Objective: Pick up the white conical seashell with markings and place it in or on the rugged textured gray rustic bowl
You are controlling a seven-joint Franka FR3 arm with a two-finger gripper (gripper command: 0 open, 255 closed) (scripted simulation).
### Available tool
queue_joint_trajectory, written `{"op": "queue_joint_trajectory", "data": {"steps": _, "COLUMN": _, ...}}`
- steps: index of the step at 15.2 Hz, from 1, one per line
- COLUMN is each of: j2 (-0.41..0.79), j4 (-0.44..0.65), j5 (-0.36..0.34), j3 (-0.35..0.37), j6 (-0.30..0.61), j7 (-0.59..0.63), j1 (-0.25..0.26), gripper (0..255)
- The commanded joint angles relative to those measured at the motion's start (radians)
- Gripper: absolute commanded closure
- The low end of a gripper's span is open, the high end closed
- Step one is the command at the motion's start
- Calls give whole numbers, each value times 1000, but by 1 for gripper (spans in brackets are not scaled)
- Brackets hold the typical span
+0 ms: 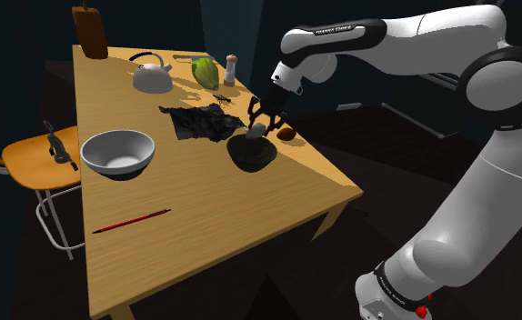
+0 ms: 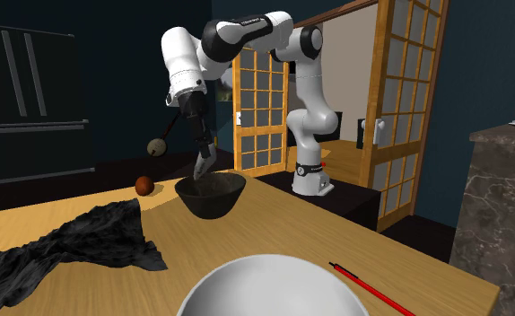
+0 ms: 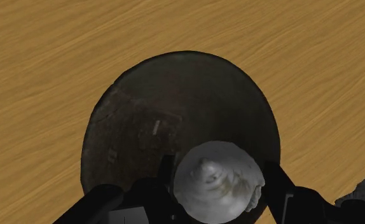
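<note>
My black gripper hangs just above the dark, rough-textured bowl near the table edge on the shoulder view's right. Its fingers are shut on a whitish conical seashell with faint grey-brown markings. In the wrist view the shell's tip faces the camera and the bowl's dark inside lies directly beneath it. The shell shows as a pale spot over the bowl's rim. From the second exterior view, the gripper points down at the bowl, close to its far rim.
A crumpled black cloth lies beside the dark bowl, and a small brown round object sits on its other side. A pale smooth bowl, a kettle, a green object, a shaker and a red pencil share the table.
</note>
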Motion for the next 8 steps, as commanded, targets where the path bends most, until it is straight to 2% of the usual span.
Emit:
{"op": "queue_joint_trajectory", "data": {"steps": 1, "j2": 7, "j4": -15, "j5": 4, "j3": 0, "j6": 21, "j7": -11, "j1": 0, "gripper": 255}}
{"op": "queue_joint_trajectory", "data": {"steps": 8, "j2": 44, "j4": -61, "j5": 19, "j3": 3, "j6": 98, "j7": -44, "j1": 2, "gripper": 255}}
